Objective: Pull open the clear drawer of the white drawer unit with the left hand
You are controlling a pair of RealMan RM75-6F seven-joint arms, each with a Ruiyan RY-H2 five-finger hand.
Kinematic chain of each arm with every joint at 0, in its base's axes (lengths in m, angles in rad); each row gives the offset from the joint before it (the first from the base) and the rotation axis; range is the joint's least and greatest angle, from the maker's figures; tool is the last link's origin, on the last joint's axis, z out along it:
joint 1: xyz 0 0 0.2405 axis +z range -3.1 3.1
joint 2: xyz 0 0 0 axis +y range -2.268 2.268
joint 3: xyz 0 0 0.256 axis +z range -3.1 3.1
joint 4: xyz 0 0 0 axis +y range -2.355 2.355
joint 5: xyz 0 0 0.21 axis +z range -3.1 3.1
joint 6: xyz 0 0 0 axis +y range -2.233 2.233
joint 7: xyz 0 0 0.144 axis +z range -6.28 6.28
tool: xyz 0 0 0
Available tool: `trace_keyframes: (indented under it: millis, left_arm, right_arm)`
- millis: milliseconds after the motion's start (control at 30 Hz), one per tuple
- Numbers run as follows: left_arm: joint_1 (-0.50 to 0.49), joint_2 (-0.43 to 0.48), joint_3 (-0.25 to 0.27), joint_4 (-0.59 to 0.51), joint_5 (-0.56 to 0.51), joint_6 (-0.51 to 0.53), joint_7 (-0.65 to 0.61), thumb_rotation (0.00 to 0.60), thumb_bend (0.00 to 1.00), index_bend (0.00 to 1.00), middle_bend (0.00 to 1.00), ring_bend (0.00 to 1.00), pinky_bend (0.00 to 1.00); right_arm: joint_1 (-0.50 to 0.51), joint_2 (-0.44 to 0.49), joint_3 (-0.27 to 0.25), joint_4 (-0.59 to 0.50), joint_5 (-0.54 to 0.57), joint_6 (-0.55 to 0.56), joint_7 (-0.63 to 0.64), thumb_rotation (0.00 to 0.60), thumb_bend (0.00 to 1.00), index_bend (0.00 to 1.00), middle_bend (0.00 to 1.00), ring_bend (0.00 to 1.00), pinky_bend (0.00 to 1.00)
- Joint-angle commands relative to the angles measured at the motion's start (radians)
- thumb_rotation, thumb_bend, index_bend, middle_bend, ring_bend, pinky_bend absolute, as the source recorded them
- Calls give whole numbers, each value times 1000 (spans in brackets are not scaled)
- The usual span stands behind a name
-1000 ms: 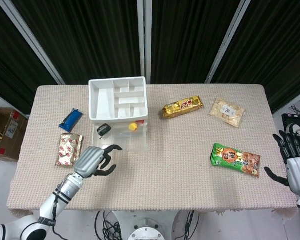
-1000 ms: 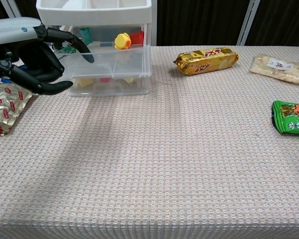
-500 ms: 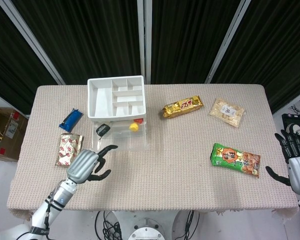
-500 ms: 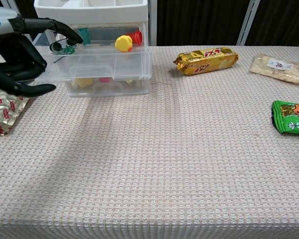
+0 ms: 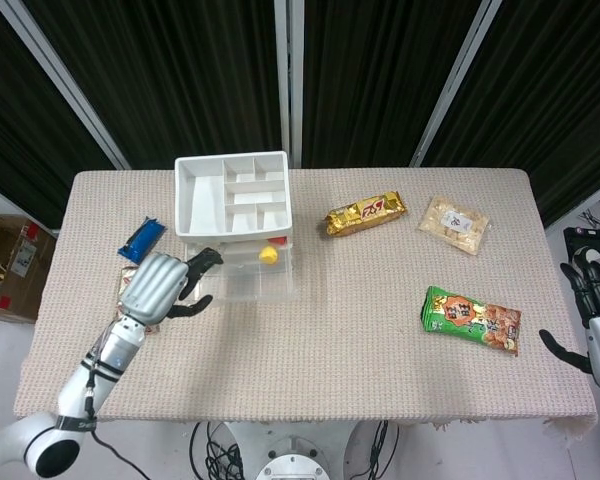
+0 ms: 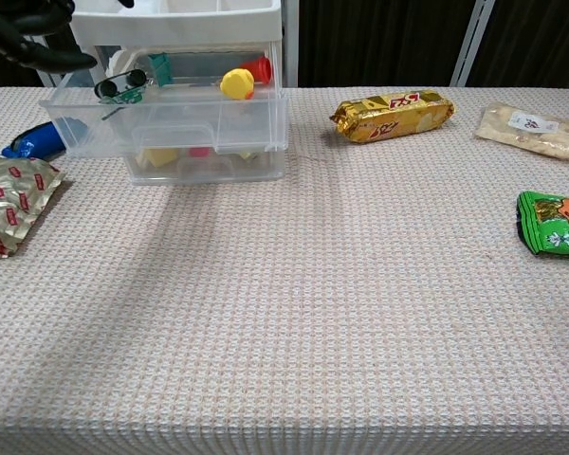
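Observation:
The white drawer unit (image 5: 232,196) (image 6: 175,11) stands at the back left of the table. Its clear drawer (image 5: 248,274) (image 6: 161,121) sticks out toward me, with a yellow piece (image 6: 234,83), a red piece (image 6: 257,68) and a small dark item (image 6: 122,88) inside. My left hand (image 5: 161,285) (image 6: 27,36) hovers just left of the drawer's front corner, fingers apart and holding nothing. In the chest view it sits high, above the drawer's left end. My right hand (image 5: 599,325) hangs open past the table's right edge.
A blue packet (image 5: 141,238) (image 6: 36,140) and a red-and-gold packet (image 6: 9,204) lie left of the unit. To the right lie a gold snack bar (image 5: 365,213), a pale bag (image 5: 454,224) and a green bag (image 5: 472,318). A cardboard box (image 5: 8,265) sits on the floor at left.
The clear drawer has slid further out of the unit. My left hand has let go of it, then risen and moved up and left. The right hand has barely moved.

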Motion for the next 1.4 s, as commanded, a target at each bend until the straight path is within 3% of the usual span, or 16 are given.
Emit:
trace_keyframes:
  millis: [33, 400, 867, 1400]
  left_arm:
    - [-81, -58, -37, 73, -111, -44, 152, 600, 286, 374, 864, 943, 1000]
    - [-163, -127, -2, 145, -248, -42, 414, 600, 276, 362, 865, 944, 1000]
    - [-224, -102, 57, 92, -341, -24, 639, 600, 276, 293, 858, 943, 1000]
    - [-269, -142, 121, 108, -375, 77, 884, 600, 279, 322, 858, 944, 1000]
  right_arm:
    - [-5, 5, 0, -2, -1, 5, 1, 600, 120, 0, 13, 0, 0]
    - [-13, -6, -7, 26, 11, -2, 34, 600, 121, 0, 13, 0, 0]
    - [-20, -14, -9, 48, 17, -2, 58, 600, 122, 0, 13, 0, 0]
    - [-24, -14, -12, 52, 15, -3, 72, 600, 127, 0, 13, 0, 0]
